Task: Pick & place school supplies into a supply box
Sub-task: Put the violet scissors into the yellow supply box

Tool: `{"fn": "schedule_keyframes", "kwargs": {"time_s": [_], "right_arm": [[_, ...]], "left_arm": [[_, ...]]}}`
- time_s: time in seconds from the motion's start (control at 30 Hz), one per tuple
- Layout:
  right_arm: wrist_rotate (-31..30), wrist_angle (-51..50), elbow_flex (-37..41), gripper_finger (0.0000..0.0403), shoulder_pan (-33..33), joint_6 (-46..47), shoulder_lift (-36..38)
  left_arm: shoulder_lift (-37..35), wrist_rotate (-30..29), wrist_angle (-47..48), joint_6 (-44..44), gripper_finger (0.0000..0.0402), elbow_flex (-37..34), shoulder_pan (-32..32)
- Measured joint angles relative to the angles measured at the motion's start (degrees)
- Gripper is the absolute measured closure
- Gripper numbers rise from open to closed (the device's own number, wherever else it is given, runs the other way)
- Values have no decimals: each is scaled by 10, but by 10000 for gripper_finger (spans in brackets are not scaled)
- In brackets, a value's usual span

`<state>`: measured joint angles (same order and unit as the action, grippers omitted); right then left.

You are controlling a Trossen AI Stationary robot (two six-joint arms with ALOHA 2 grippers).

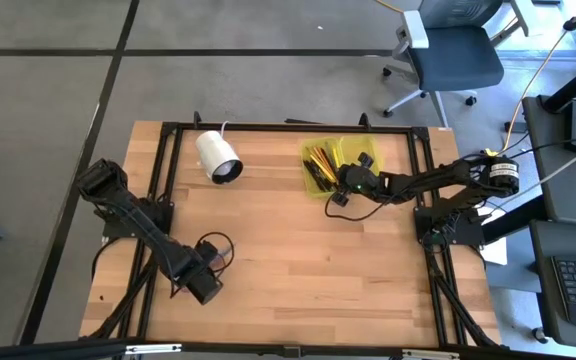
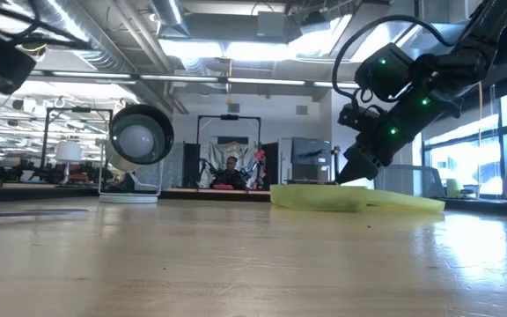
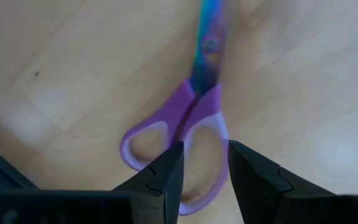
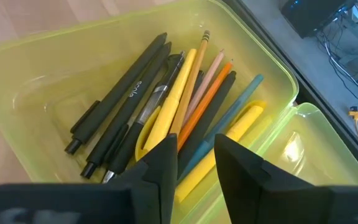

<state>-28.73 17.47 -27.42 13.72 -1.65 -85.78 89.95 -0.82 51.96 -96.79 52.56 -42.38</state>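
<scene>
Jaws parted narrowly, empty, my right gripper [image 4: 194, 163] hangs just above the box [image 1: 320, 183], whose open half holds a loose sheaf of pens and pencils [image 4: 166, 112]: black, yellow, orange, one blue-grey. Nothing sits between those fingers, so I judge that drop done.

My left gripper [image 3: 205, 167] hovers well away from the box, toward the table's near-left side, its jaws open a little and straddling one purple handle loop of the scissors [image 3: 191, 118], which lie flat on the bare wood with blades closed and pointing away from my wrist. I cannot tell whether either finger touches the plastic.

Scissors are the step in hand. The next move, as I judge it, calls for a firm pinch on that handle, a clean lift, then a long carry across to the box, where my right arm must first clear out.
</scene>
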Motion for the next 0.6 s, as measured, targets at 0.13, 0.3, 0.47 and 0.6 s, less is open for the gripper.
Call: {"fn": "schedule_keyframes", "kwargs": {"time_s": [0.13,0.3,0.47,0.6], "right_arm": [[2,0,0,291,0,1,0],[5,0,0,291,0,1,0],[18,0,0,291,0,1,0],[19,0,0,291,0,1,0]], "left_arm": [[0,17,-9,-4,285,-19,-4],[0,20,-14,-10,287,-41,-4],[0,25,-60,-10,288,-70,-4],[-4,39,-99,-11,288,-95,-4]]}}
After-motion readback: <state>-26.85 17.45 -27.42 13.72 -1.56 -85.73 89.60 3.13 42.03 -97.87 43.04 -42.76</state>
